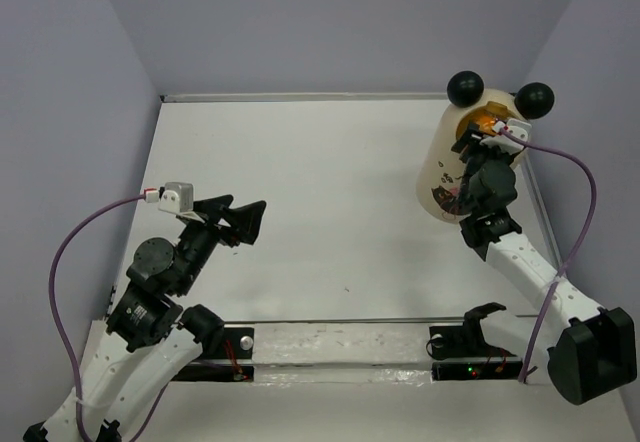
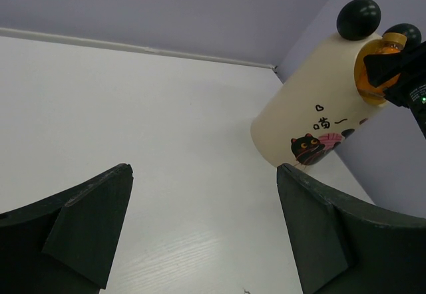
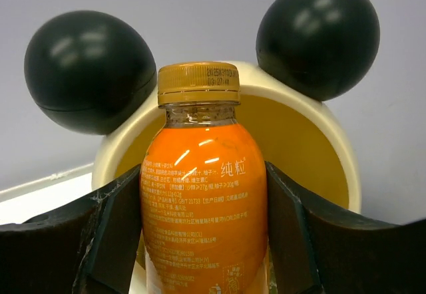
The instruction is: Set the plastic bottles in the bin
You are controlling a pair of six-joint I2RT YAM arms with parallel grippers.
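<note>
Here the right gripper [image 3: 203,241] pinches an orange bottle [image 3: 203,187] by its body at the far right, a jaw against each side. The bottle's long axis runs cap-up across the mouth of the bin [image 3: 303,134], just beyond. The left gripper [image 2: 203,231], spread and empty, hangs well apart at near left.

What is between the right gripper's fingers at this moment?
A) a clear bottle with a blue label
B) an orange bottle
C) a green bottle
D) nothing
B: the right wrist view shows the orange bottle clamped between the fingers of the right gripper, in front of the bin.
</note>
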